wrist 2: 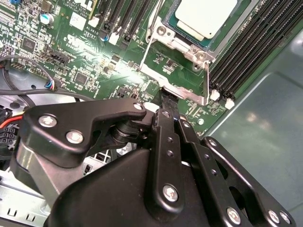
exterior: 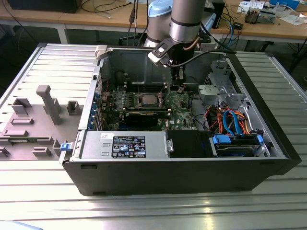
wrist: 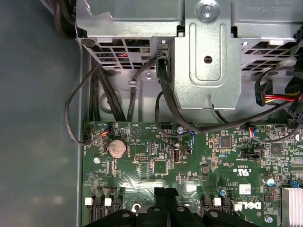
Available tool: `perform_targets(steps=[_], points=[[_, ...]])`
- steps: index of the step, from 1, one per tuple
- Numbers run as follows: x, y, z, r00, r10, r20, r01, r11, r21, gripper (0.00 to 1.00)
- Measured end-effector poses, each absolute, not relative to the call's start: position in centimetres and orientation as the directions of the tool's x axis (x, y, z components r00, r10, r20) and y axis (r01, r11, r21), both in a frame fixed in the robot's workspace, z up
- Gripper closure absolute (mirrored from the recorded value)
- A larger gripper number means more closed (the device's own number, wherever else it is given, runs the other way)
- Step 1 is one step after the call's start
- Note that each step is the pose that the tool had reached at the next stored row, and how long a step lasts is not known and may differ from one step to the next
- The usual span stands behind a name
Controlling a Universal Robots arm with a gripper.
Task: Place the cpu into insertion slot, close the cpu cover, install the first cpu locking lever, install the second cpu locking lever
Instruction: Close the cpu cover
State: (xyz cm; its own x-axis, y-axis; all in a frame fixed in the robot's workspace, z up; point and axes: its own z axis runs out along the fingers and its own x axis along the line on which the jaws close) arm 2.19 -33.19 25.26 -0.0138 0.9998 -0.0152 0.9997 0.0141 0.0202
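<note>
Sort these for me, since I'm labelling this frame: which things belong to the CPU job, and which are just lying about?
Job in hand: cpu, cpu cover, insertion slot, gripper.

Just there: coin battery, drive cage, power supply, memory slots, grey fixture blocks.

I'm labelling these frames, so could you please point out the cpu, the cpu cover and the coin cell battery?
cpu [wrist 2: 205, 15], second wrist view, middle of its metal top.
cpu cover [wrist 2: 182, 91], second wrist view, silvery rail of its frame.
coin cell battery [wrist: 117, 149], first wrist view, centre of its face.
</note>
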Motion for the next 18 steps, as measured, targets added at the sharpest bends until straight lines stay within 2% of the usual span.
perform_targets(steps=[18], points=[[1.84,-33.19,25.23,-0.014,1.000,-0.015,1.000,0.014,0.020,0.89]])
